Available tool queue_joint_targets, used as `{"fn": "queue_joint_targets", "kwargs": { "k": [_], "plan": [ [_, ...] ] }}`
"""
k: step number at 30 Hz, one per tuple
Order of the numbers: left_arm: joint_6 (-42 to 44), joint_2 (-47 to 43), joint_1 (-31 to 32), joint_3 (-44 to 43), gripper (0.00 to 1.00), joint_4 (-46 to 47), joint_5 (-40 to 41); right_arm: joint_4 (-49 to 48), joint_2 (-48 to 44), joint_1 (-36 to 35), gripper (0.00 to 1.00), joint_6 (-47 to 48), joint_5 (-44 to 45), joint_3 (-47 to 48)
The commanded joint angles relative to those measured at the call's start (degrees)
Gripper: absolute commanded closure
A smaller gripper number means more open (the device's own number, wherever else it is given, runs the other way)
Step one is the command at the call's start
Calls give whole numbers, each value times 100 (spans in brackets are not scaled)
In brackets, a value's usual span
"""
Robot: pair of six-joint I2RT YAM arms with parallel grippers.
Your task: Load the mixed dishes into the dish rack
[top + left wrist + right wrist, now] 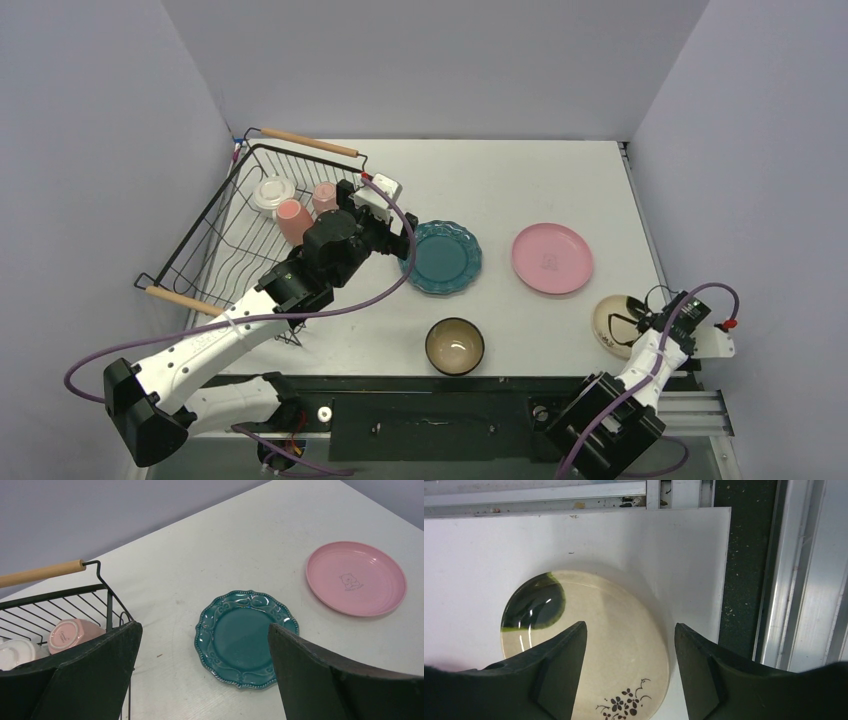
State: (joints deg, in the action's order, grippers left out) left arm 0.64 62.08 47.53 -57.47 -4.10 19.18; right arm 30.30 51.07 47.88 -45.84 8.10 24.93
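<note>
The black wire dish rack (215,235) with wooden handles stands at the back left and holds a white mug (272,192) and two pink mugs (292,218) (324,196). My left gripper (408,243) is open and empty, above the table between the rack and the teal scalloped plate (443,257). In the left wrist view the left gripper (204,626) frames the teal plate (245,637), with the pink plate (356,578) beyond. The dark bowl (455,346) sits front centre. My right gripper (630,626) is open over the cream plate (589,630), which lies at the front right.
The rack's wire wall (107,605) and wooden handle (40,572) are close to my left finger, with a pink mug (75,632) and the white mug (15,652) inside. The cream plate (612,322) lies near the table's front right corner by a metal rail (794,580).
</note>
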Motion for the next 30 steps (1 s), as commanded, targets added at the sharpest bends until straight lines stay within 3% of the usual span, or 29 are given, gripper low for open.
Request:
{"fn": "queue_joint_targets", "kwargs": {
  "k": [1,6,13,21,25,28,30],
  "plan": [
    [-29,16,11,-177,4,88,-72,-484,-14,46,39,-12,-156,-267],
    [-27,14,11,-188,4,84,-80,-944,-90,56,41,-134,-519,-470],
    [-29,-31,11,-179,3,86,-30,-2009,-153,55,52,-223,-1684,-1148],
    [-29,41,11,-180,3,78,-72,-2457,-29,42,62,8,-1782,-1335],
    [-29,36,11,-177,3,80,-43,-2538,56,40,75,76,-1761,-1274],
    [-25,36,17,-173,4,79,-10,-2390,157,42,94,227,-1659,-1017],
    [-29,32,19,-168,4,81,-5,-2247,174,46,100,391,-1597,-846]
  ]
}}
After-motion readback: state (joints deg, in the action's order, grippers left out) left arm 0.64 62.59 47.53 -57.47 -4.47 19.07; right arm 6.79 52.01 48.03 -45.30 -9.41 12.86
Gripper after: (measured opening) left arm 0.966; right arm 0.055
